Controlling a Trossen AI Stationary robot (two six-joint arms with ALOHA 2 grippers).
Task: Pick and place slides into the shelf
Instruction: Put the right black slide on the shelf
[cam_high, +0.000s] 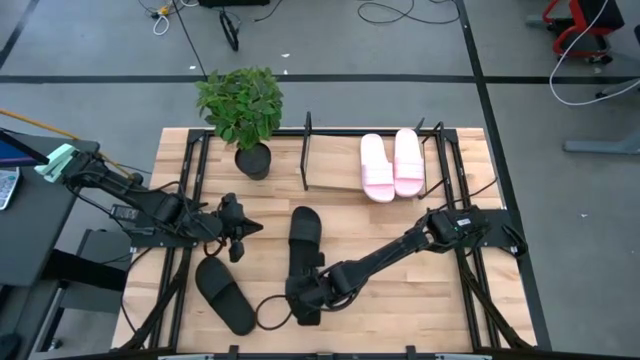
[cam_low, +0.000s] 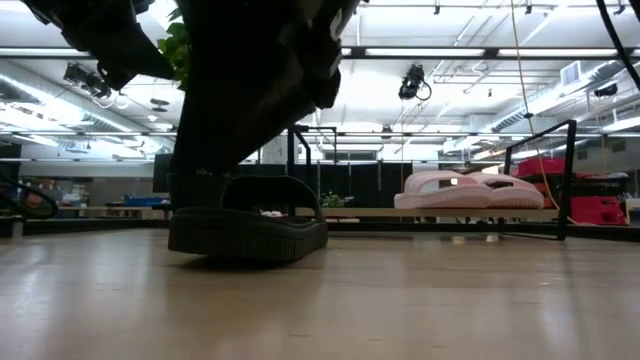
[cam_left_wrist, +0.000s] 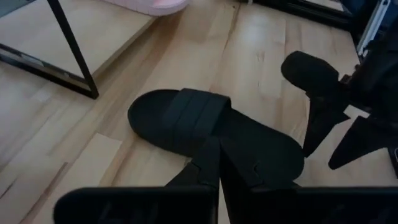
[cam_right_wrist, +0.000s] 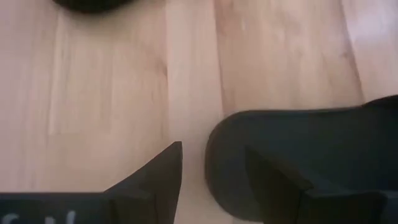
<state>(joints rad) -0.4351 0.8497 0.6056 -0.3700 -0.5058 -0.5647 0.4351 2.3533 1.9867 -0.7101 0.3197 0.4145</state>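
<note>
One black slide (cam_high: 305, 255) lies flat on the table's middle, toe toward the shelf; it also shows in the low view (cam_low: 245, 232) and the left wrist view (cam_left_wrist: 205, 127). My right gripper (cam_high: 305, 298) is open at its heel: in the right wrist view (cam_right_wrist: 212, 149) one finger stands outside the heel rim, the other over the footbed. A second black slide (cam_high: 222, 293) lies nearer the left. My left gripper (cam_high: 240, 230) is shut and hovers left of the first slide. Two pink slides (cam_high: 392, 165) rest side by side on the shelf (cam_high: 335, 168).
A potted plant (cam_high: 240, 105) stands at the shelf's left end. A dark cable loop (cam_high: 270, 312) lies between the two black slides near the table's front edge. The shelf's wooden base is bare left of the pink pair. Black arm mounting frames run along both table sides.
</note>
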